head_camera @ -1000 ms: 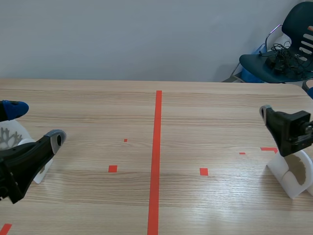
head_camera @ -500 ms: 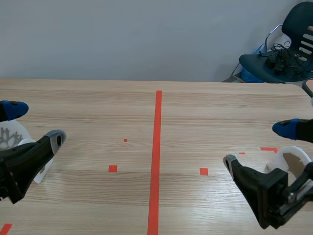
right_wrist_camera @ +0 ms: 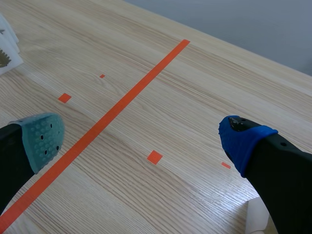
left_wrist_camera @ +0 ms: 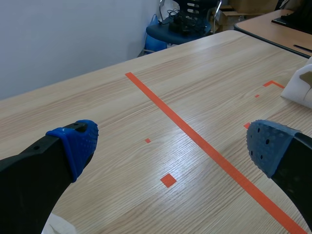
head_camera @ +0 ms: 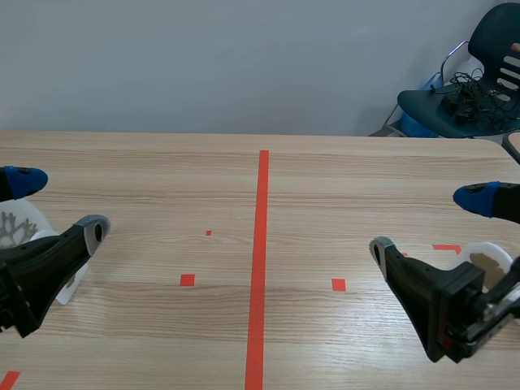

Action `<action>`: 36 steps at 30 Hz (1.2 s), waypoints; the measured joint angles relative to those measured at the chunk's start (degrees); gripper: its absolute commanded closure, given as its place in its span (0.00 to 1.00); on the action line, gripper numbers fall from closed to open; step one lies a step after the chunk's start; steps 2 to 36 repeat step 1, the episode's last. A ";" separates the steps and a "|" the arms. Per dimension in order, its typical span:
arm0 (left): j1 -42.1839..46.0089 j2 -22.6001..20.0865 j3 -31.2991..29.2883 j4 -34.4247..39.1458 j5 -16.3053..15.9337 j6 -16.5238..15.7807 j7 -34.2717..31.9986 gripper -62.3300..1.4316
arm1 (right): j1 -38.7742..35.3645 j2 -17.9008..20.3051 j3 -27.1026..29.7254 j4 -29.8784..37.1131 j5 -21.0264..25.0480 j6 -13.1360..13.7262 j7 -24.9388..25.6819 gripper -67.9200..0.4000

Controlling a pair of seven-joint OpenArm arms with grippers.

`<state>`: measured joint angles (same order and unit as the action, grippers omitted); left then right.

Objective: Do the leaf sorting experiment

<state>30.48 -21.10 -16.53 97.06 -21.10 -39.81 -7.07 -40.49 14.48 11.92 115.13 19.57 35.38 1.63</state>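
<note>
Found the left gripper [head_camera: 57, 205] well above the near left of the table [head_camera: 325, 187], fingers spread wide with nothing between them; found the right gripper [head_camera: 431, 223] likewise spread and empty, well above the table at the near right. Saw no loose leaf anywhere on the bare wood between the two. Spotted the only leaf things out at the sides: a white holder [head_camera: 32, 227] showing a pale lacy leaf [head_camera: 10, 229], tucked under the left gripper just back of its fingertips, and a second white holder [head_camera: 500, 253] with a brownish leaf [head_camera: 486, 264] in it, under the right gripper in the same way. Judged the sorting barely begun, with the step in hand a matter of getting at one holder. Could not tell the seating of either leaf in its holder, loose or fixed. Would have done well to draw one gripper back over its own holder first, given both holders lying behind the fingertips rather than ahead of them, then to come down with a pad on either side of the thin edge and close gently, sparing the leaf and keeping the light white piece from tipping. Best kept the other arm parked on its own side of the red centre line [head_camera: 258, 268], well clear of the working one
</note>
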 measured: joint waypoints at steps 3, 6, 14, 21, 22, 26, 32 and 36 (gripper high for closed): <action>0.00 0.00 0.00 0.00 0.00 0.00 0.00 0.00 | 0.00 0.00 0.00 0.00 0.00 0.00 0.00 0.00; 0.00 0.00 0.00 0.00 0.00 0.00 0.00 0.00 | 0.00 0.00 0.00 0.00 0.00 0.00 0.00 0.00; 0.00 0.00 0.00 0.00 0.00 0.00 0.00 0.00 | 0.00 0.00 0.00 0.00 0.00 0.00 0.00 0.00; 0.00 0.00 0.00 0.00 0.00 0.00 0.00 0.00 | 0.00 0.00 0.00 0.00 0.00 0.00 0.00 0.00; 0.00 0.00 0.00 0.00 0.00 0.00 0.00 0.00 | 0.00 0.00 0.00 0.00 0.00 0.00 0.00 0.00; 0.00 0.00 0.00 0.00 0.00 0.00 0.00 0.00 | 0.00 0.00 0.00 0.00 0.00 0.00 0.00 0.00; 0.00 0.00 0.00 0.00 0.00 0.00 0.00 0.00 | 0.00 0.00 0.00 0.00 0.00 0.00 0.00 0.00; 0.00 0.00 0.00 0.00 0.00 0.00 0.00 0.00 | 0.00 0.00 0.00 0.00 0.00 0.00 0.00 0.00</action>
